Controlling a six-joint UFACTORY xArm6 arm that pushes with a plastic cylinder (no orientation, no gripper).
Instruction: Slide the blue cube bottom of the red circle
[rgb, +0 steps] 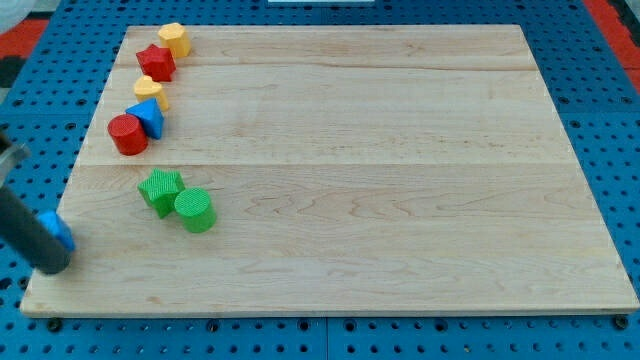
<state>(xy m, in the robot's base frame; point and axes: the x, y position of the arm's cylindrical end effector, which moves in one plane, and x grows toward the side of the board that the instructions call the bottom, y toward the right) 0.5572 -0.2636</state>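
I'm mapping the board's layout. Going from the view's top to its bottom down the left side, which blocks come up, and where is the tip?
Yellow block → red star → second yellow block → blue triangle → red circle → green star → green cylinder → blue cube, with my tip against it.

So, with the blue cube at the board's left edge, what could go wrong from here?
1. The blue cube sits at the wooden board's left edge, and my tip touches it from the view's bottom and partly hides it; a skewed push might slip it off the edge.
2. Its goal is below the red circle. The green star and green cylinder lie close to that spot and could get bumped.
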